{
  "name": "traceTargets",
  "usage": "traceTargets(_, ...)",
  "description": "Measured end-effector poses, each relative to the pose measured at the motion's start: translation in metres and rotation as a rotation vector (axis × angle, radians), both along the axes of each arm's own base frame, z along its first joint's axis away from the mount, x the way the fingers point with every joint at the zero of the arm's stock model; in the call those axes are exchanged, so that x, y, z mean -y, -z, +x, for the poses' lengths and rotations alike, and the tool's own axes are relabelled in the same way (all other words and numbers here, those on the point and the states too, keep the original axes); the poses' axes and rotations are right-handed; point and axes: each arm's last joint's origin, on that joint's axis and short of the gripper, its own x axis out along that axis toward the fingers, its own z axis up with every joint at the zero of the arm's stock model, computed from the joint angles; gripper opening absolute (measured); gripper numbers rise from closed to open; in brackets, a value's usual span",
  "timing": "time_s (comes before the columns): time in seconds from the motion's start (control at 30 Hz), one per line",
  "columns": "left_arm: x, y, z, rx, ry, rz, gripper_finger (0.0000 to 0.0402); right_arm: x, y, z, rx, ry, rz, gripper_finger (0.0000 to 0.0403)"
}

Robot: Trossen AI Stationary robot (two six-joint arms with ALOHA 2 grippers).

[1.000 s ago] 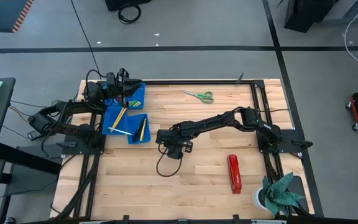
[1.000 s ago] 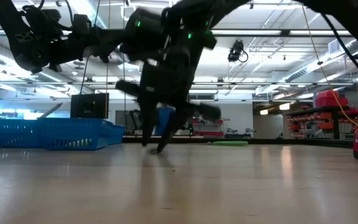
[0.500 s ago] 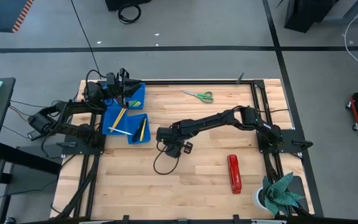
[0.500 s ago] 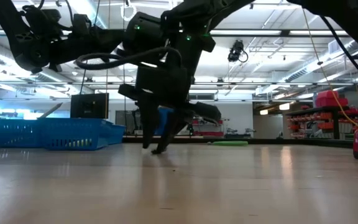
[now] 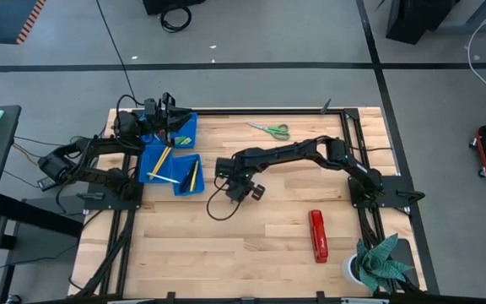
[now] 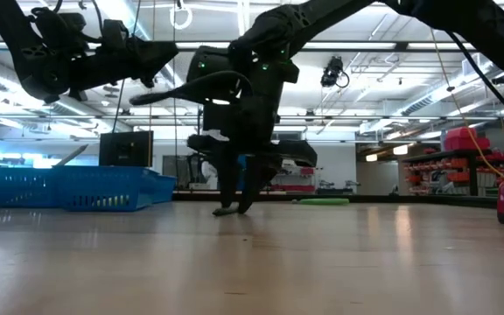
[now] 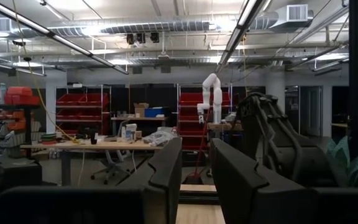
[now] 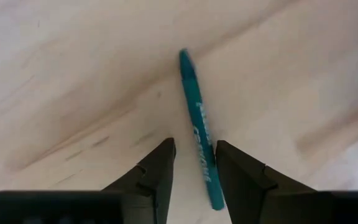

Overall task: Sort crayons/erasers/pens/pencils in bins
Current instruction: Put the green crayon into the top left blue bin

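Note:
A teal-green crayon (image 8: pixel 199 127) lies flat on the bare wood. It shows only in the right wrist view and the low view, because my right gripper hides it from above. My right gripper (image 5: pixel 237 184) (image 8: pixel 194 165) points down at the table's middle, with its tips low over the wood (image 6: pixel 237 206). It is open, with one finger on either side of the crayon's near half, and the crayon lies close to one finger. My left gripper (image 5: pixel 170 121) (image 7: pixel 196 171) waits, slightly open and empty, above the blue bins (image 5: pixel 160 160) at the far left.
Yellow pencils lie in the bins (image 5: pixel 191 175) just left of my right gripper, and the bins also show in the low view (image 6: pixel 68 187). Green-handled scissors (image 5: pixel 269 129) lie at the far side. A red stapler (image 5: pixel 317 236) and a potted plant (image 5: pixel 380 262) are near right. A cable loop (image 5: pixel 219 209) hangs beside my right gripper.
My right gripper has moved a short way toward the table's far edge, staying low over the wood. It has tipped more upright, and its cable loop has swung with it.

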Motion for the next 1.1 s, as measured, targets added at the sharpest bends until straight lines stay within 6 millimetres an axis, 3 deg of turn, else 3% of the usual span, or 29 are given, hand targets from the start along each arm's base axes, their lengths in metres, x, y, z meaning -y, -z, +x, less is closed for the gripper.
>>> traceTargets(0.27, 0.0, 0.0, 0.0, 0.0, 0.003, -0.008, 0.0087, 0.003, 0.004, -0.007, -0.061, 0.167, 0.073, 0.0104)
traceTargets(0.83, 0.0, 0.0, 0.0, 0.0, 0.004, -0.008, 0.0085, -0.033, 0.005, -0.009, -0.123, 0.32, 0.085, 0.0039)
traceTargets(1.1, 0.0, 0.0, 0.0, 0.0, 0.003, -0.008, 0.0091, -0.04, 0.005, -0.01, -0.139, 0.433, 0.099, 0.0032)
